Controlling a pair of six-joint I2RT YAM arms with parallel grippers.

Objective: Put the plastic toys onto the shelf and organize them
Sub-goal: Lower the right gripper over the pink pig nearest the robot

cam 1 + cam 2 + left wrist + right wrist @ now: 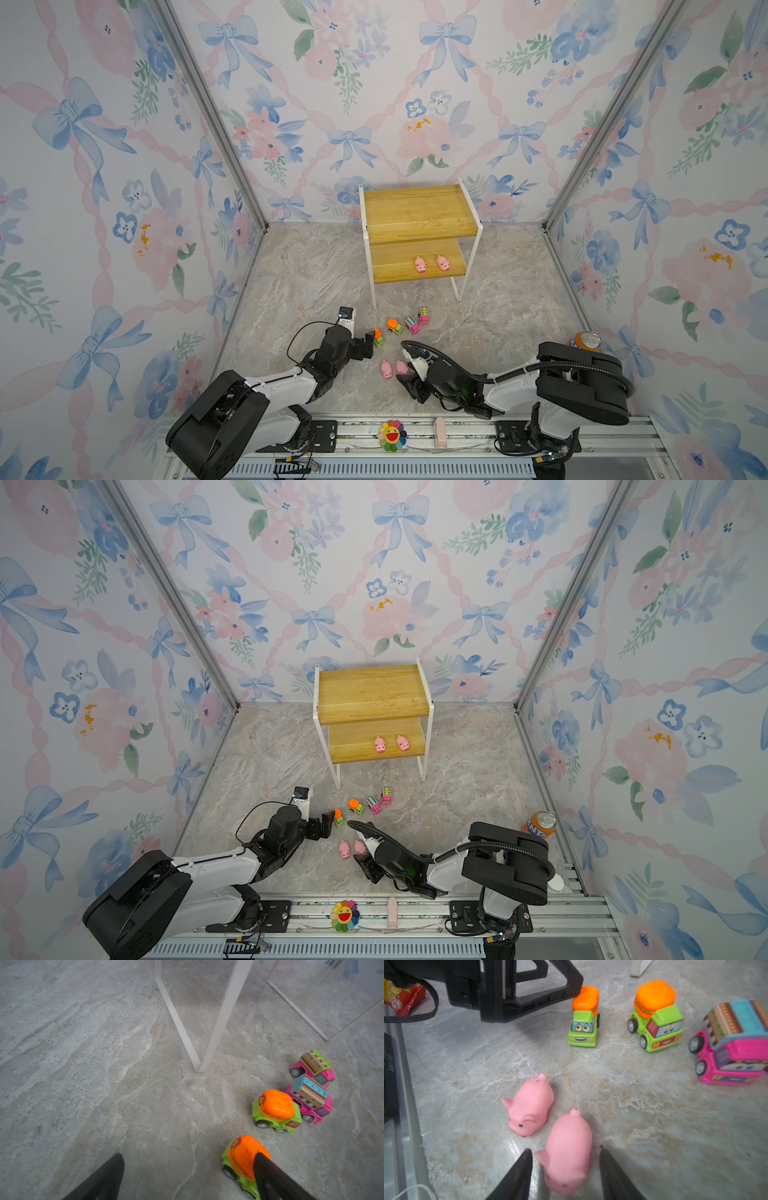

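Note:
The shelf (419, 216) stands at the back with two pink pigs (420, 264) (443, 263) on its lower board. On the floor in front of it are two green trucks (378, 338) (394, 326) and two pink trucks (412, 325) (423, 316). My left gripper (189, 1158) is open, and one finger (268, 1176) lies against the orange top of the nearer green truck (243, 1157). Two more pigs (531, 1105) (569, 1147) lie on the floor. My right gripper (565, 1151) is open and straddles the nearer pig, with a gap on each side.
An orange soda can (586, 340) stands behind the right arm. A rainbow flower (392, 435) and a pale pink block (439, 432) sit on the front rail. A red snack packet (404, 999) lies at the left side. Wallpapered walls close in three sides.

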